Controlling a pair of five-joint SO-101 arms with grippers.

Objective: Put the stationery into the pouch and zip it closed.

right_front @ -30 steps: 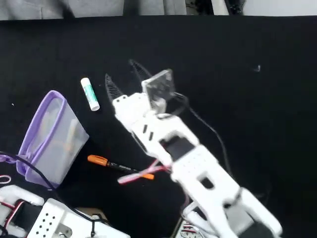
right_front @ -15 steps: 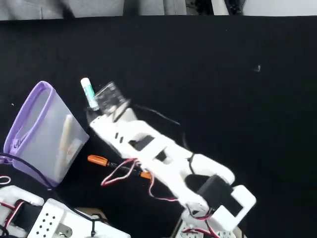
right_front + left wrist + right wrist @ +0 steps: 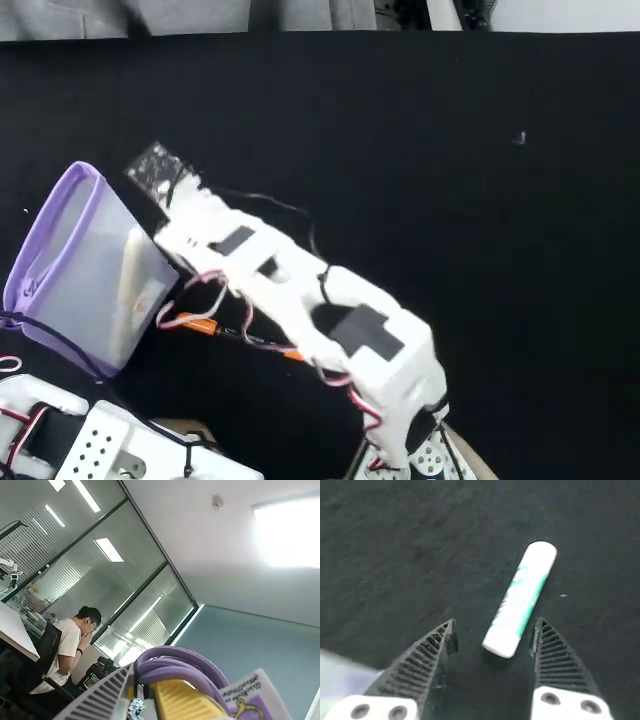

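Right gripper (image 3: 495, 627) spread wide, straddling the glue stick (image 3: 520, 600) on the table (image 3: 395, 540) just beside the pouch (image 3: 90, 270). Risk: closing near the stick's end could pivot it or roll it away.

The right arm (image 3: 290, 285) is built of blocky white plastic shells with black rectangular panels (image 3: 360, 332) set into their tops. Red and white wires (image 3: 213, 285) loop loose along its side, and a thin black cable (image 3: 268, 203) runs over it. The right gripper (image 3: 495, 625) has two black, pointed fingers (image 3: 427, 655) with ribbed inner faces, each on a white base with small dark screws (image 3: 550, 698). The left arm (image 3: 95, 440) is also white, dotted with holes.
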